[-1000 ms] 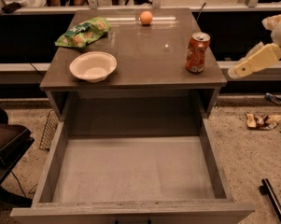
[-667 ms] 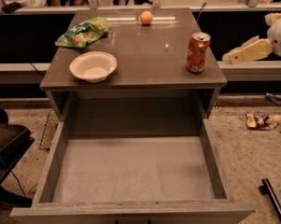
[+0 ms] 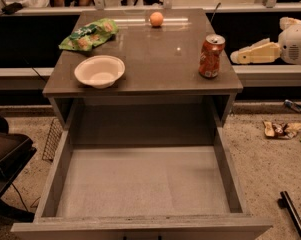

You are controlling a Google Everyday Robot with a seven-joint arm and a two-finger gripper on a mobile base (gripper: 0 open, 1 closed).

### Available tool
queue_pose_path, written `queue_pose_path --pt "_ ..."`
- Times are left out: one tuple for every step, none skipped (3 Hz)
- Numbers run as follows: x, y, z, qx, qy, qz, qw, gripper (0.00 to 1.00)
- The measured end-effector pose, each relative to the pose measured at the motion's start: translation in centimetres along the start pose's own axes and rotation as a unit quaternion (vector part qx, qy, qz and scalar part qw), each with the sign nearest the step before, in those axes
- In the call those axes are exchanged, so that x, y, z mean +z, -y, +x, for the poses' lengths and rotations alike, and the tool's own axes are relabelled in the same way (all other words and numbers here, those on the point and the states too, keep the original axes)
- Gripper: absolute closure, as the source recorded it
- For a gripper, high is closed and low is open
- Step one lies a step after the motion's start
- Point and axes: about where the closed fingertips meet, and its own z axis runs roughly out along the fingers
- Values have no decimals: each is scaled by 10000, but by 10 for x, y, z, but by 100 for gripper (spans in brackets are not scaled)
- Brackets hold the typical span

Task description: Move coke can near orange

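Note:
The coke can (image 3: 211, 56) stands upright near the right front corner of the grey cabinet top (image 3: 155, 59). The orange (image 3: 156, 19) lies at the far middle of the top, well away from the can. My gripper (image 3: 236, 57) is cream-coloured and reaches in from the right. It points left at can height, just off the cabinet's right edge, a short gap from the can. It holds nothing.
A white bowl (image 3: 100, 71) sits at the left front of the top and a green chip bag (image 3: 89, 34) behind it. A large drawer (image 3: 145, 184) stands pulled open below. Litter (image 3: 280, 129) lies on the floor at the right.
My gripper has moved left, closer to the can. The can, orange and bowl have not moved.

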Motion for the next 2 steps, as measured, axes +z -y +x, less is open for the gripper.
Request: queue_pose_path --pt "13 -9 11 227 83 -131 9996 0" --pt "34 -22 28 686 293 -272 9968 0"
